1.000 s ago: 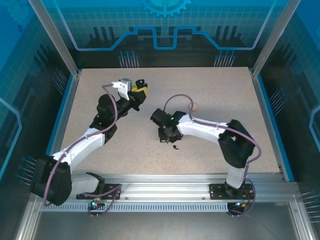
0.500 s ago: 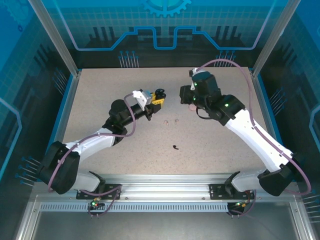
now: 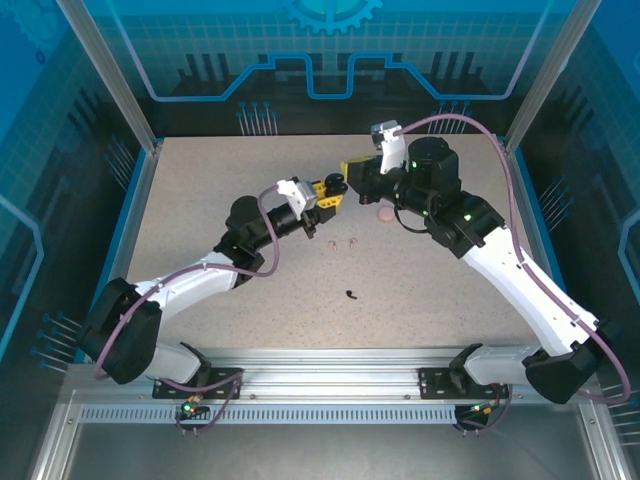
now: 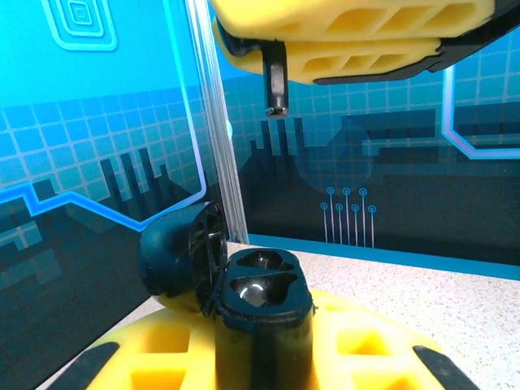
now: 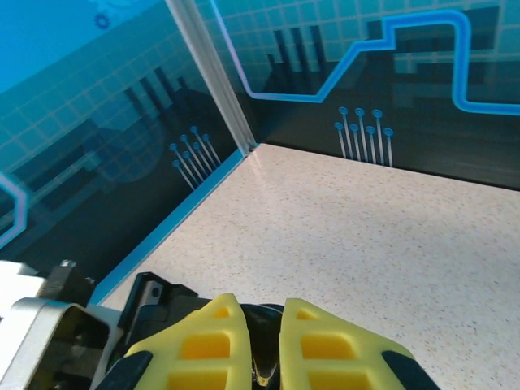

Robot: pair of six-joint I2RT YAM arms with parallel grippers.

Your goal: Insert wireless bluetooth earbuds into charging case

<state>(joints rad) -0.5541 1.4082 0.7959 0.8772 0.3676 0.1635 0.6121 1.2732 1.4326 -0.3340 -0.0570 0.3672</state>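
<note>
Left pincer [image 3: 334, 190] clamps open case [image 4: 262, 286]; right pincer [image 3: 351, 167] pinches black earbud [image 4: 276, 81].

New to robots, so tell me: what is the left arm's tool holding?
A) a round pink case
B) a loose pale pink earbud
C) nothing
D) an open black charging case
D: in the left wrist view the left tool clamps the open black charging case, lid flipped back, while the right tool holds a black stemmed earbud above it.

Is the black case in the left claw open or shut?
Open: the case has its lid flipped back, showing two empty wells.
</note>
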